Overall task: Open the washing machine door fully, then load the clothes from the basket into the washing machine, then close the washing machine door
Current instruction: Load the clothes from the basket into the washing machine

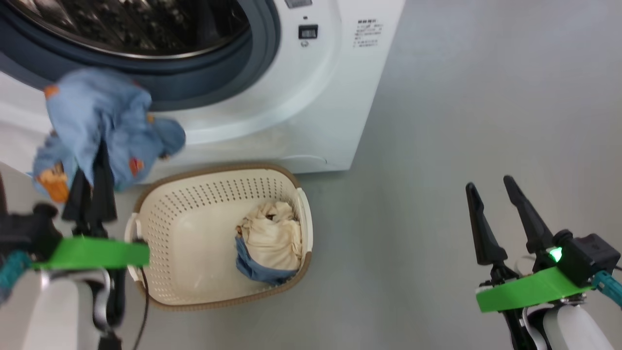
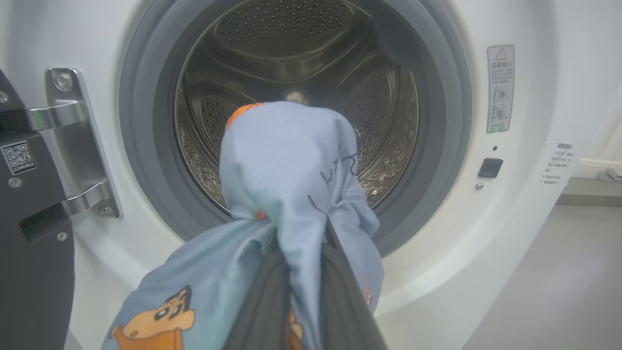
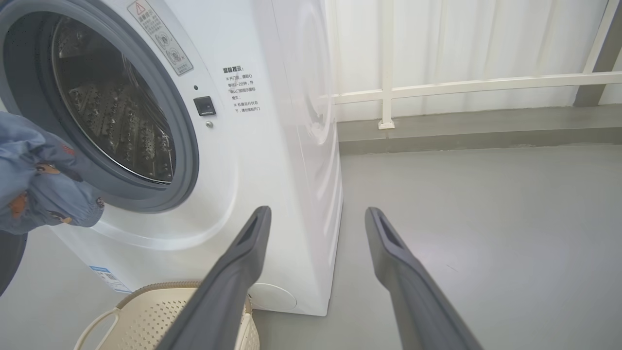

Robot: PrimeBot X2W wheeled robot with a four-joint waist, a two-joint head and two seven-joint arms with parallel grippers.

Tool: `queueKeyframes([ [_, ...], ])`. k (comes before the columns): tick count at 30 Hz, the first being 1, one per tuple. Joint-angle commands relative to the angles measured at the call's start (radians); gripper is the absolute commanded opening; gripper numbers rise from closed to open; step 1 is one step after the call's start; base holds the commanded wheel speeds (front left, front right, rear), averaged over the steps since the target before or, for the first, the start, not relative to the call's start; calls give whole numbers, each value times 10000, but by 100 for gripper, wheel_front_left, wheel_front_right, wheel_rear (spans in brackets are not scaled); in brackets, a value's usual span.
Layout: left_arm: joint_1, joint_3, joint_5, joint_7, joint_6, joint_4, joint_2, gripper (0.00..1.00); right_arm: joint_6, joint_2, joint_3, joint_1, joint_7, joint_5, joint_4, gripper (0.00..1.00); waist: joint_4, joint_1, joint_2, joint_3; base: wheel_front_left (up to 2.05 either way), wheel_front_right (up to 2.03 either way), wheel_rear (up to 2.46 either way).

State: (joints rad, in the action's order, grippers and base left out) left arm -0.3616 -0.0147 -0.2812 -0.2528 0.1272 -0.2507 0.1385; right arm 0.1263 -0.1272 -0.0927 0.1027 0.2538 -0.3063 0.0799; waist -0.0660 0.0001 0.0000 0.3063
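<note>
Shows the left gripper (image 2: 301, 243) clamped on the soft light blue garment with orange prints (image 2: 286, 160), just outside the white front-loading washing machine (image 2: 525, 233), its steel perforated drum (image 2: 301, 53) dead ahead at 12 o'clock, and the right gripper (image 1: 488, 183) spread empty, well apart.

- Blue garment (image 1: 107, 116): blurred in the head view.
- Left gripper (image 2: 300, 240): fingertips buried in the blue garment.
- Door (image 2: 29, 272): cut off by the left and bottom edges of the left wrist view.
- Drum (image 1: 136, 24): cut off by the head view's top edge.
- Basket (image 3: 146, 316): cut off at the right wrist view's bottom edge, partly hidden by the right gripper (image 3: 317, 212).
- Label (image 2: 500, 87): print too small to be read.
</note>
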Motion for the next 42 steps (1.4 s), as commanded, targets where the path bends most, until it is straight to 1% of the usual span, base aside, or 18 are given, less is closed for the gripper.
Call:
queueKeyframes([
  [1,-678,-281,-5,-89,33,42,386,0,44,-23,-192,304,80,129,-273,100,-263,-1,0,711,0,0,0],
  [3,-1347,-295,-8,-89,33,-243,490,0,44,44,-211,460,80,155,-298,100,-356,-1,0,980,0,0,0],
  [4,-1347,-295,-8,-89,33,-243,490,0,44,44,-211,460,80,155,-298,100,-356,-1,0,980,0,0,0],
  [5,-1988,-305,61,-89,33,-602,621,0,44,107,-253,603,80,177,-314,100,-466,-1,0,1204,0,0,0],
  [6,-2292,-309,19,-89,33,-804,653,0,44,134,-286,668,80,186,-325,100,-525,-1,0,1303,0,0,0],
  [7,-2292,-309,19,-89,33,-804,653,0,44,134,-286,668,80,186,-325,100,-525,-1,0,1303,0,0,0],
  [9,-2881,-281,-105,-89,33,-1238,753,0,44,185,-348,795,80,198,-338,100,-649,-1,0,1485,0,0,0],
  [10,-3455,-235,-300,-89,33,-1697,874,0,44,227,-382,912,80,200,-335,100,-758,-1,0,1637,0,0,0],
  [12,-3742,-188,-321,-89,33,-1926,966,0,44,249,-389,966,80,200,-337,100,-806,-1,0,1712,0,0,0],
  [13,-4295,-93,-457,-89,34,-2417,1075,0,44,285,-421,1058,80,202,-348,100,-890,-1,0,1843,0,0,0],
  [15,-4829,10,-398,-89,34,-2885,1250,0,44,323,-471,1140,80,210,-351,100,-983,-1,0,1949,0,0,0],
  [20,-6068,190,-407,-89,34,-4143,1440,0,44,419,-552,1292,80,207,-368,100,-1181,-1,0,2208,0,0,0],
  [26,-7486,433,-208,-89,34,-5455,1802,0,44,542,-723,1465,80,180,-381,100,-1493,-1,0,2505,0,0,0],
  [33,-8743,767,-258,-89,34,-6163,2206,0,44,668,-860,1681,80,138,-418,100,-1927,-1,0,2914,0,0,0],
  [37,-9124,576,-443,-89,34,-6221,2510,0,44,719,-955,1744,80,104,-437,100,-2177,-1,0,3085,0,0,0],
  [40,-9173,572,-316,-89,34,-6236,2714,0,44,743,-989,1764,80,74,-437,100,-2329,-1,0,3156,0,0,0],
  [41,-9167,598,-242,-89,34,-6249,2764,21,44,748,-992,1761,80,67,-445,100,-2359,-1,0,3174,0,0,0],
  [42,-9172,588,-169,-89,34,-6294,2818,50,44,753,-998,1759,80,62,-450,100,-2390,-1,0,3196,0,0,0],
])
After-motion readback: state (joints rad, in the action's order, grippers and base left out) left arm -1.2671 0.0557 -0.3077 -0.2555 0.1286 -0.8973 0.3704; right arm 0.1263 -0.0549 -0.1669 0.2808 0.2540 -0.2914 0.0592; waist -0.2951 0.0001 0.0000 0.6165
